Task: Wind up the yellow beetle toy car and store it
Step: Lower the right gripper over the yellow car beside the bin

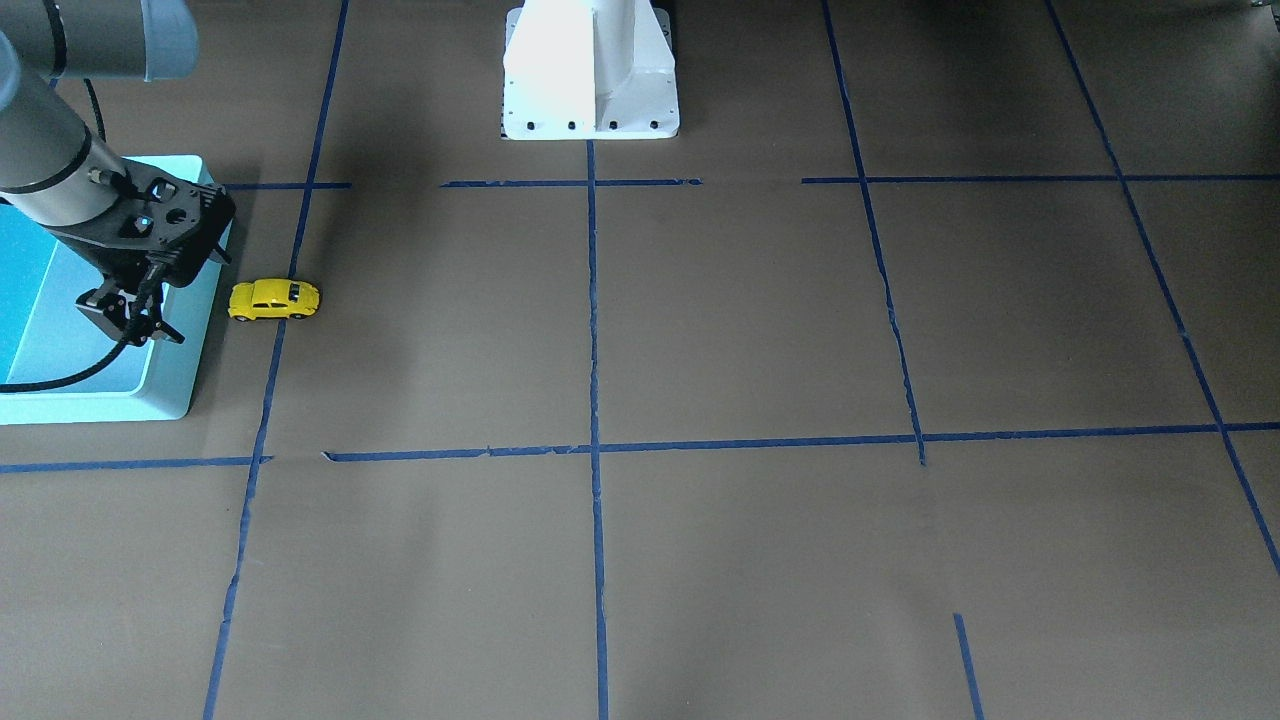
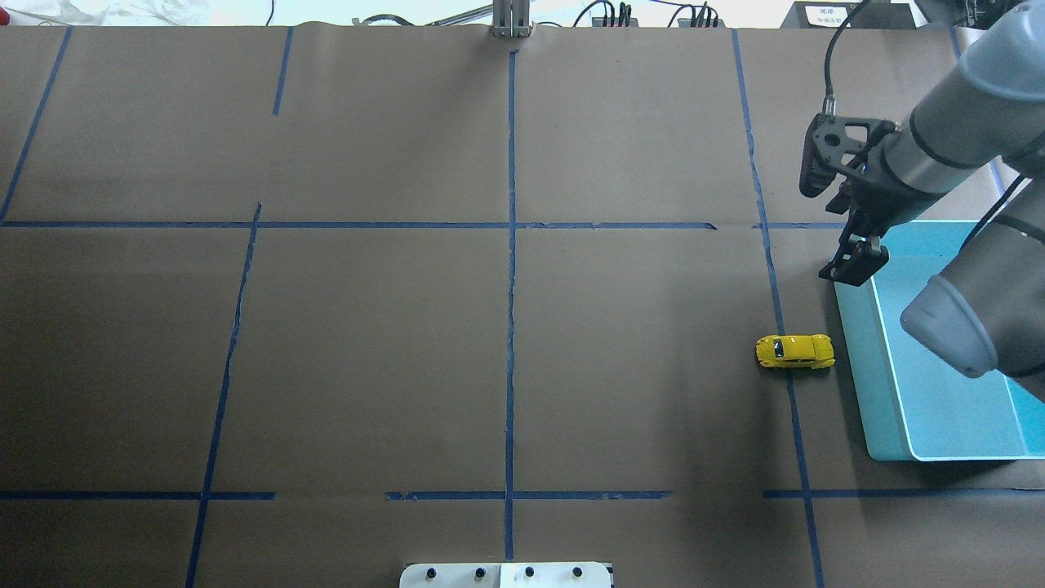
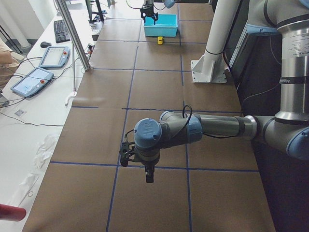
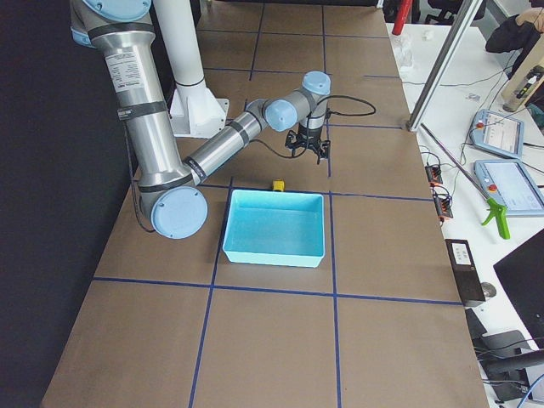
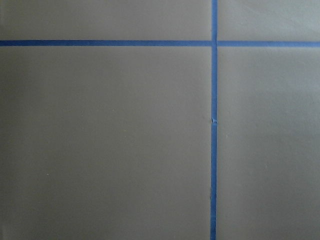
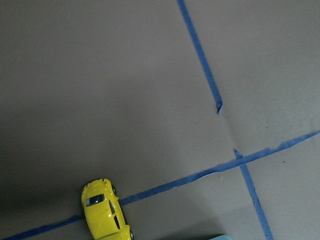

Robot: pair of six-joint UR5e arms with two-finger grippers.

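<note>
Car (image 1: pixel 274 299) on worktop (image 1: pixel 700 320) just outside bin (image 1: pixel 183 385), near and robot-ward of empty, parted right claw (image 1: pixel 130 318); left claw (image 3: pixel 149 177), width impossible to tell; winding and storing apparently both left to do.

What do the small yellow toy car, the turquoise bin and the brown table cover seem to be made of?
The small yellow beetle-shaped toy car: glossy painted shell, metal or hard plastic, unclear; its roof shines. The turquoise rectangular bin: probably smooth moulded plastic; even colour, rounded rim. The brown table cover: likely matte paper; faint creases show.
</note>
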